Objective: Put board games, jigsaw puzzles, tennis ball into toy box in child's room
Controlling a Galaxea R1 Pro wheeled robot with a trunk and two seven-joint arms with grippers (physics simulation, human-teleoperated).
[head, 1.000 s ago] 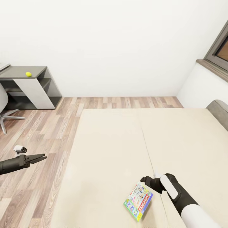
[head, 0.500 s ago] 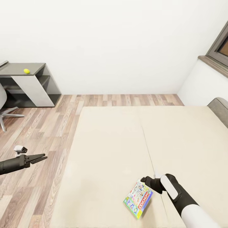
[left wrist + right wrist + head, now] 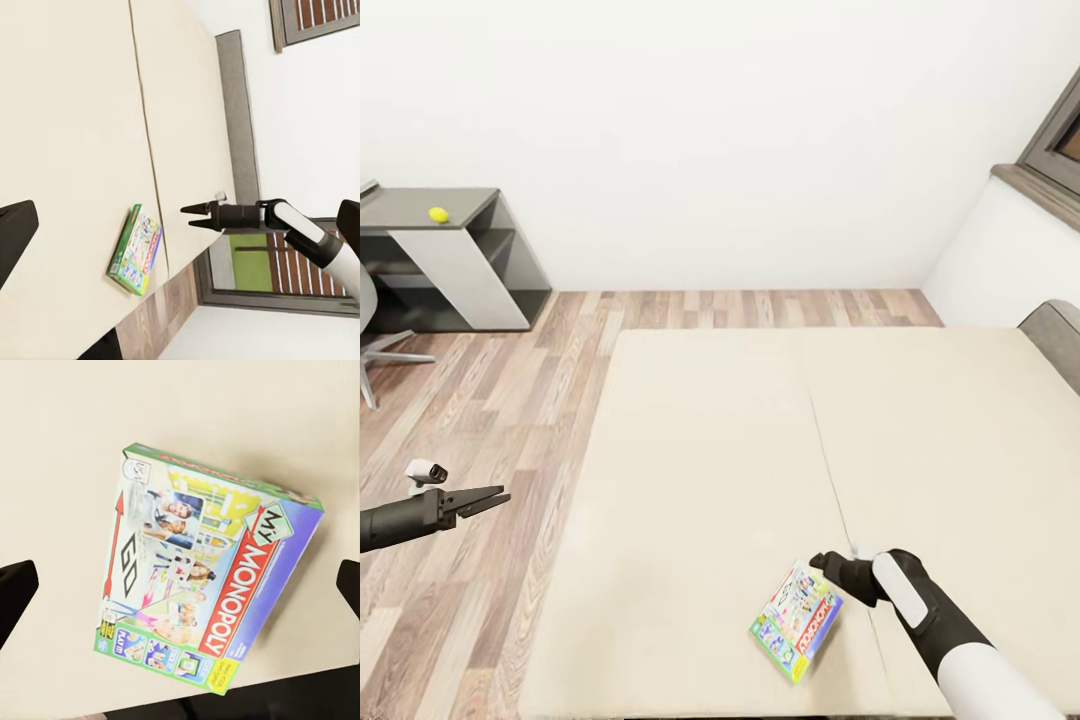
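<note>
Bright printed cardboard marks the board game (image 3: 797, 621): a flat box with green edges, a blue corner and a red logo reading "My Monopoly", lying face up on the cream mattress of the bed (image 3: 710, 470) near its side edge. The right wrist view looks straight down on the box (image 3: 206, 566), with dark fingertips at each side of the picture, well apart and clear of the box. In the head view the right gripper (image 3: 828, 565) hangs just above and beside the box's far corner, jaws spread, holding nothing; the left wrist view shows it from the side (image 3: 196, 214), though whether it touches the mattress is hard to judge. The left gripper (image 3: 492, 497) hovers over the wood plank floor (image 3: 490, 420) beside the bed, its fingers wide open and empty. Far off, the tennis ball (image 3: 438, 214) sits on the dark grey top of the table (image 3: 420, 205) against the white wall.
</note>
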